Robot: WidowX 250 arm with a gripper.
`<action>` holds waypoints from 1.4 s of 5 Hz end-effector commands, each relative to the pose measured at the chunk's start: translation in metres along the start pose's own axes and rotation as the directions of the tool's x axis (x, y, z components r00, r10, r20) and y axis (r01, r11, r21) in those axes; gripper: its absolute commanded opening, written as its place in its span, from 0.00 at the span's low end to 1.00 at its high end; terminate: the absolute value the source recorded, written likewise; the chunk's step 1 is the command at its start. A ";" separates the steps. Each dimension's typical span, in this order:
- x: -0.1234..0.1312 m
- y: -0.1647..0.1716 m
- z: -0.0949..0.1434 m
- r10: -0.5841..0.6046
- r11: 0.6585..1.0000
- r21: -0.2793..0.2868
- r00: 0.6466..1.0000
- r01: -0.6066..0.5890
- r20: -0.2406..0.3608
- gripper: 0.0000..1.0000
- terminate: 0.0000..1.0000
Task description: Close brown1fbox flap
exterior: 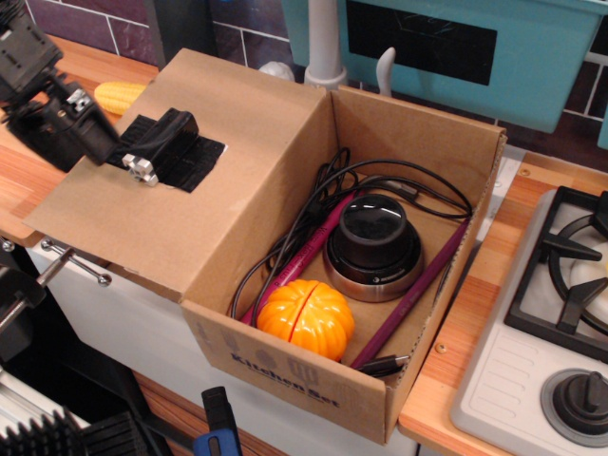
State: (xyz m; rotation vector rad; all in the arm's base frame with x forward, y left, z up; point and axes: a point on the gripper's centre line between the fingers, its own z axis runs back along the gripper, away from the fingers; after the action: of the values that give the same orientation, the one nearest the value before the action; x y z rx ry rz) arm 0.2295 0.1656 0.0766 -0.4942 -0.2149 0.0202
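Observation:
The brown1fbox (304, 375) stands open in the middle, "Kitchen Set" printed on its front wall. Its flap (247, 199) lies folded out to the left, sloping down, with a black tape patch (190, 157) and a small metal knob (142, 168) on the upper face. My black gripper (95, 142) hangs at the flap's left edge, just left of the knob and close to the tape. I cannot make out how its jaws stand. Inside the box lie an orange pumpkin (306, 318), a round black device (372, 245), purple sticks and a black cable.
A teal bin (456, 47) hangs behind the box. A white faucet (325, 43) stands at the back. A stove (560, 313) is on the right. A yellow corn cob (119, 95) lies on the wooden counter (28, 180) behind the gripper.

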 end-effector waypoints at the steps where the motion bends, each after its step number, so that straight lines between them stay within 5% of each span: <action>1: 0.008 -0.039 0.004 0.041 0.999 -0.015 0.998 -0.041 0.052 1.00 0.00; 4: -0.011 -0.098 0.024 0.063 0.987 0.148 0.998 -0.066 0.021 1.00 0.00; 6: -0.006 -0.158 0.010 0.038 0.946 0.320 0.999 -0.047 0.032 1.00 0.00; 7: -0.003 -0.183 -0.006 0.060 0.937 0.342 0.998 -0.066 0.029 1.00 0.00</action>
State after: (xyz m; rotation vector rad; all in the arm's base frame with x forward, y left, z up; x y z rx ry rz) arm 0.2205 0.0025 0.1654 -0.1465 -0.2176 0.1323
